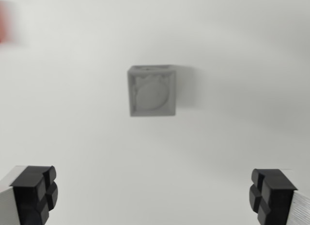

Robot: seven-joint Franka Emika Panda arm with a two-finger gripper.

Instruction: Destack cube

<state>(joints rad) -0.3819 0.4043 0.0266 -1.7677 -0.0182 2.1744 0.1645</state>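
Note:
A grey cube [151, 91] with a round recess in its top face sits on the white surface, a little above the middle of the wrist view. It looks blurred. My gripper [154, 195] hangs above the surface, nearer the bottom of the picture than the cube, and is open. Its two black fingertips [35, 192] stand far apart at the lower corners, with nothing between them. I cannot tell whether a second cube lies under the grey one.
A blurred red object [5, 22] shows at the upper left edge of the wrist view. The white surface [232, 55] spreads around the cube on all sides.

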